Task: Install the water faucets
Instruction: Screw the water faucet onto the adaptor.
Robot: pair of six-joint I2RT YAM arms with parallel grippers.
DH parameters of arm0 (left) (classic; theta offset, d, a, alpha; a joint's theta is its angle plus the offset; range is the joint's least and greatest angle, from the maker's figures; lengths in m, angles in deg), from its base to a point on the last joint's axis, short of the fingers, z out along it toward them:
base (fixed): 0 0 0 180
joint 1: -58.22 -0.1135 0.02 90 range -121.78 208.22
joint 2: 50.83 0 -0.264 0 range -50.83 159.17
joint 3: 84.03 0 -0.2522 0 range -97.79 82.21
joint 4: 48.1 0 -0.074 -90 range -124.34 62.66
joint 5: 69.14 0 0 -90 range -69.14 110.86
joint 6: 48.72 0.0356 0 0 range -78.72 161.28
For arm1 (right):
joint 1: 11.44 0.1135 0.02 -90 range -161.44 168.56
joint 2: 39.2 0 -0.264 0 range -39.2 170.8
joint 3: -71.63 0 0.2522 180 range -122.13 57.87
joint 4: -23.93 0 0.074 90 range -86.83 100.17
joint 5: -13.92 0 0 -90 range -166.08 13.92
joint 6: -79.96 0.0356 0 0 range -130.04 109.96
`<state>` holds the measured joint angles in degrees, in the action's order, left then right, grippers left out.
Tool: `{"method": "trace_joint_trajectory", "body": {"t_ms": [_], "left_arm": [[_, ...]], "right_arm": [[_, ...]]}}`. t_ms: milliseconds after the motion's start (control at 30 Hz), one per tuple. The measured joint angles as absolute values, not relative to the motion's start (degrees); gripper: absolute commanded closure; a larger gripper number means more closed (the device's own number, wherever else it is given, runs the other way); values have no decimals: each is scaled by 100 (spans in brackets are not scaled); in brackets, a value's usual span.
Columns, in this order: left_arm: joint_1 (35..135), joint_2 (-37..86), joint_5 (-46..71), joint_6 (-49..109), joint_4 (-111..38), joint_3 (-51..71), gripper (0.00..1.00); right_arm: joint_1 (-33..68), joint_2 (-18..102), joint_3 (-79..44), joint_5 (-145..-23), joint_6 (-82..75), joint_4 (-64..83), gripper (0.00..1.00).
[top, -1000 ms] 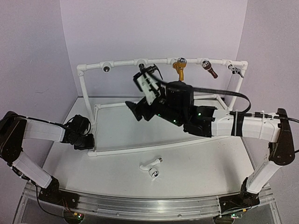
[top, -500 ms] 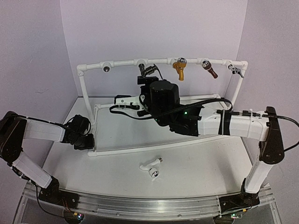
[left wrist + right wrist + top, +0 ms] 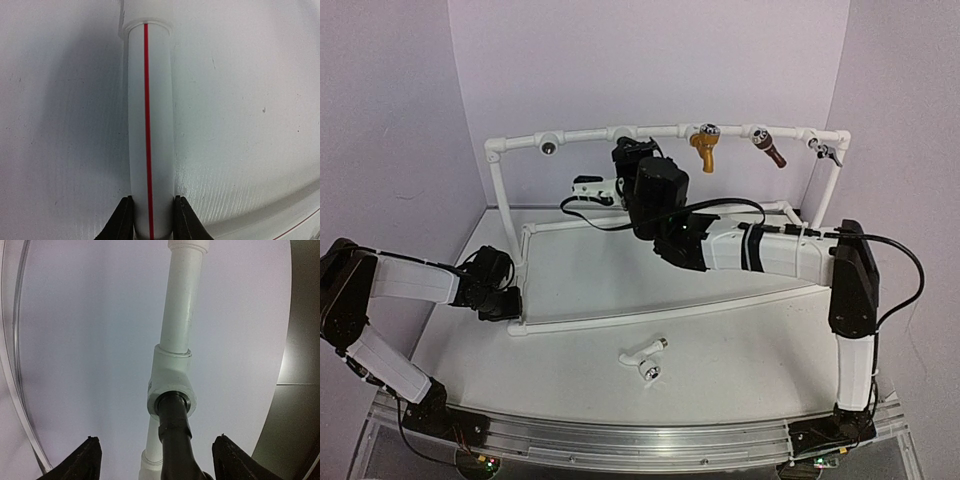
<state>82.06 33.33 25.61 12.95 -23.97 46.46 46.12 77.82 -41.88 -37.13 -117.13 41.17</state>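
The black faucet (image 3: 173, 426) sticks out of a white tee fitting (image 3: 172, 384) on the top rail of the white pipe frame (image 3: 580, 134). My right gripper (image 3: 156, 460) is open; one jaw stands on each side of the black stem, with a gap on both sides. From above, the right gripper (image 3: 630, 156) reaches up to the rail and hides most of that faucet. The white faucet (image 3: 642, 352) lies loose on the table in front of the frame. My left gripper (image 3: 152, 223) is shut on the frame's base pipe (image 3: 149, 125), which has a red line, at the frame's front left corner (image 3: 510, 312).
Farther right on the top rail hang a gold-yellow tap (image 3: 704, 148), a brown tap (image 3: 770, 150) and a small grey one (image 3: 828, 150). A fitting (image 3: 549, 147) near the rail's left end has no tap. The right arm stretches across the frame's middle.
The right arm has swung back and left, up to the top rail, and its gripper now straddles the black faucet. The left arm and the white faucet have not moved.
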Motion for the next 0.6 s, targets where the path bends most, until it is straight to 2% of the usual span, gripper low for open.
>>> {"method": "trace_joint_trajectory", "body": {"t_ms": [267,400,600], "left_arm": [[8206,3333,2561,1295,-2397,4646,100],[8206,3333,2561,1297,-2397,4646,100],[8206,3337,2599,1301,-2438,4646,100]], "right_arm": [[4568,7943,-4336,-3660,-11914,4723,63],[4571,8169,-4516,-3550,-11758,4917,83],[4613,8517,-4846,-3205,-11382,5285,92]]}}
